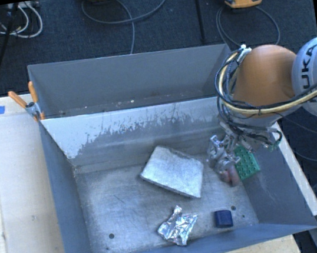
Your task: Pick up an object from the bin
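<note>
**DESK:** What does the frame show?

**PHOTOGRAPHER:** A KUKA arm's pincer (223,159) hangs low inside a grey metal bin (140,84), close to the right-hand wall. From this angle I cannot tell whether it is open or closed.

**DESK:** Is it carrying anything?

**PHOTOGRAPHER:** A small pinkish-brown lump (232,175) sits right at its tip, beside a green perforated piece (247,164). I cannot tell whether either is gripped or belongs to the robot.

**DESK:** So where is the likeliest pick?

**PHOTOGRAPHER:** Just to the pincer's left, nearly touching it, is a flat grey slab (173,171). Its long axis runs diagonally, from far-left down to near-right, and the near-right corner is closest to the pincer. My reading is that any grab turns on shifting left and lining up across that diagonal.

**DESK:** Anything else within reach?

**PHOTOGRAPHER:** A small blue block (223,218) lies on the floor nearer the camera than the pincer. A crumpled foil wad (178,226) lies further left of the block.
</note>
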Available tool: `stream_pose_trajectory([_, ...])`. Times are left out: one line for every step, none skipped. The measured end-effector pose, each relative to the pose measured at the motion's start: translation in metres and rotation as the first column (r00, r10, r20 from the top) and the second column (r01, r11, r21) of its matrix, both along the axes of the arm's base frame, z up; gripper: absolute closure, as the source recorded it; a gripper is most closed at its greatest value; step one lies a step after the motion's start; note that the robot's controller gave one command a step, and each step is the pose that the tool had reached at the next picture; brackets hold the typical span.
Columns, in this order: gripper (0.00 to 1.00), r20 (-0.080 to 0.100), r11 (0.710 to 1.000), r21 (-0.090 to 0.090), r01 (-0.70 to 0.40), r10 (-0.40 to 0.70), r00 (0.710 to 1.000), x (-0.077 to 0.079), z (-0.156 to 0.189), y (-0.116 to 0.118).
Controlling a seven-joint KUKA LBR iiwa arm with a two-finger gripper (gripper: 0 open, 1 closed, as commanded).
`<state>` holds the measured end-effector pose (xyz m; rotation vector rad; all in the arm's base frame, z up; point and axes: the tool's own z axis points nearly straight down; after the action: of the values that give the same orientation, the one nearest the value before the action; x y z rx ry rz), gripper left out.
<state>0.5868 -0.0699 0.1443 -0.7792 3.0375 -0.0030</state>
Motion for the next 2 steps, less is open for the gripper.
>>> stream_pose_trajectory([0.0, -0.005, 1.0, 0.001, 0.0, 0.0, 1.0, -0.002, -0.003, 0.001])
stream_pose_trajectory([0.0, -0.009, 0.994, 0.006, -0.105, 0.105, 0.994, -0.04, -0.007, 0.093])
